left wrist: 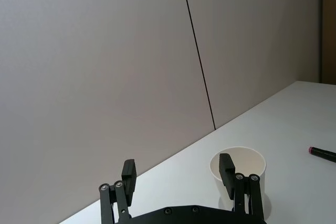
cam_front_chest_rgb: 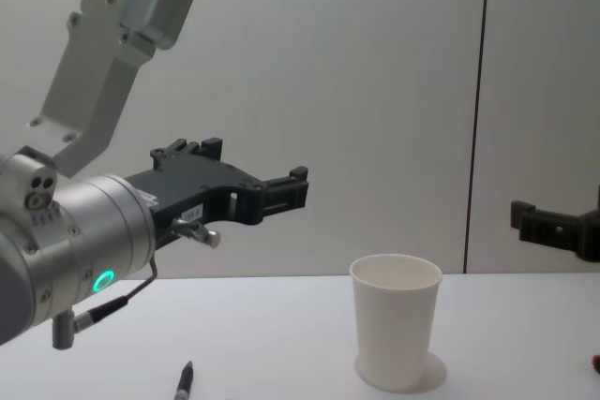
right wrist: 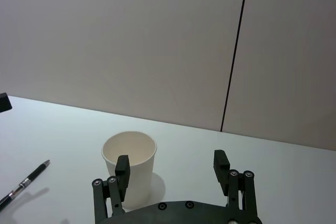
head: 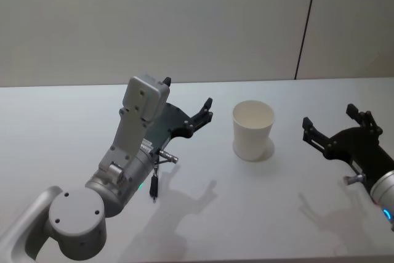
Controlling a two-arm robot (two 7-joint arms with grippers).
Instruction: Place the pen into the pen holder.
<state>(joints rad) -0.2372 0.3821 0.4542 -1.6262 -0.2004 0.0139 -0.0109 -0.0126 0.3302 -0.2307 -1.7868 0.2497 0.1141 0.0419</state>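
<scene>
Since the pen [right wrist: 23,184] is seen lying flat on the table [head: 61,127] with nothing gripping it, the task is judged not yet begun: grasp, carry and drop are all left.

The pen holder [head: 252,130] is found upright between the two grippers, just ahead of the left gripper [head: 203,114] and near the right gripper [head: 329,117]. Its inside appears empty, as far as can be seen. The left gripper is held above the table, jaws spread, nothing between them. The right gripper is likewise spread and bare, on the holder's other side. The pen is placed below and behind the left gripper, under its wrist, and beyond the holder from the right gripper.

Materials:
- **Pen holder:** noted as matt white paper, tapered, wider at the rolled rim. It is judged light and easily tipped.
- **Pen:** slim and dark, with a silvery band and a fine tip. It is judged likely to roll.
- **Table:** smooth and pale.
- **Gripper fingers [right wrist: 122,165]:** black and rigid, with squared ends.
</scene>
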